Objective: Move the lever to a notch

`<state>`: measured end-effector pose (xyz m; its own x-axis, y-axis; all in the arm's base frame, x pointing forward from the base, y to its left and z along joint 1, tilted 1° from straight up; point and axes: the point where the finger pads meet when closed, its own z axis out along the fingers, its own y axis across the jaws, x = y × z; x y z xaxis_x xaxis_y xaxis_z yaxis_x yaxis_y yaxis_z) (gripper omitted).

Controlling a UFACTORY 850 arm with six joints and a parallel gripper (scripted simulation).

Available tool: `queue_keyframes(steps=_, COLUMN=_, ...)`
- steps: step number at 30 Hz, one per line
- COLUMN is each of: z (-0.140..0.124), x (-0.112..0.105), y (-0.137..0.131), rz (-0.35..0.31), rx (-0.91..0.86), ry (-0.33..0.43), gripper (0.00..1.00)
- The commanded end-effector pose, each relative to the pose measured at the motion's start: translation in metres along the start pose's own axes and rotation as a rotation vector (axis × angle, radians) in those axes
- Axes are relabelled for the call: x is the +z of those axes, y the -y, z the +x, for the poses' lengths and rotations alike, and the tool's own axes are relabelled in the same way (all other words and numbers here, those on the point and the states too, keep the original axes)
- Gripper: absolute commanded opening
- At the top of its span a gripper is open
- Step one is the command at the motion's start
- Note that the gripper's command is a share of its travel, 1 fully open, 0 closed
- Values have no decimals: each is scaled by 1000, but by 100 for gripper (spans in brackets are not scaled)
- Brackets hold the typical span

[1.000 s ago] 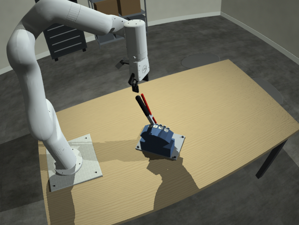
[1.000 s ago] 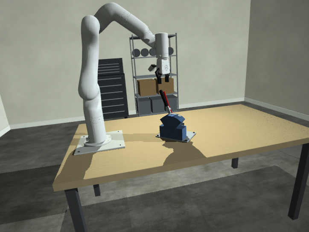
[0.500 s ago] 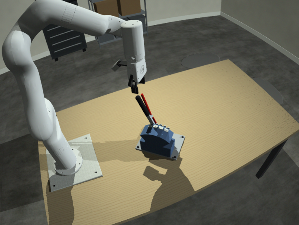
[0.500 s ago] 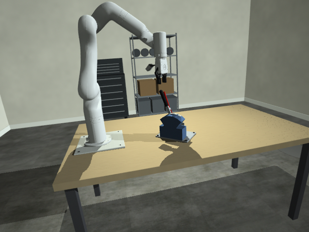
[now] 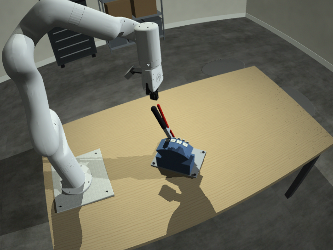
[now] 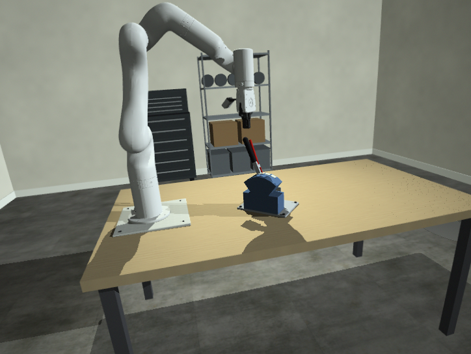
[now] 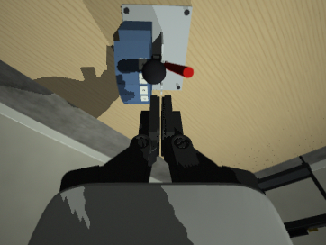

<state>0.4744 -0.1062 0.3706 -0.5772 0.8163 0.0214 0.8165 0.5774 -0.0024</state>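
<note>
Fingers pressed together on nothing, hanging just above the black handle w/ one red bar alongside, untouched. Judged: they likely need to spread, drop astride handle and bar both, then squeeze square. One lever on one blue notch block, mid-counter; approx. four small number plates, digits too small to read.

The top view looks down from high up, well back from the gripper. The exterior view stands level, farther off, facing the shelf rack behind. The wrist view looks straight down past the fingers, close. All three share the lever below the gripper.
</note>
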Motion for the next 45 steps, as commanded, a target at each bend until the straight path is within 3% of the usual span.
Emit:
queue_keyframes(steps=1, z=0, x=-1, y=0, rz=-1, rx=0, ry=2, gripper=0)
queue_keyframes(steps=27, z=0, x=-1, y=0, rz=-1, rx=0, ry=2, gripper=0)
queue_keyframes(steps=28, z=0, x=-1, y=0, rz=-1, rx=0, ry=2, gripper=100)
queue_keyframes(steps=45, z=0, x=-1, y=0, rz=-1, rx=0, ry=2, gripper=100)
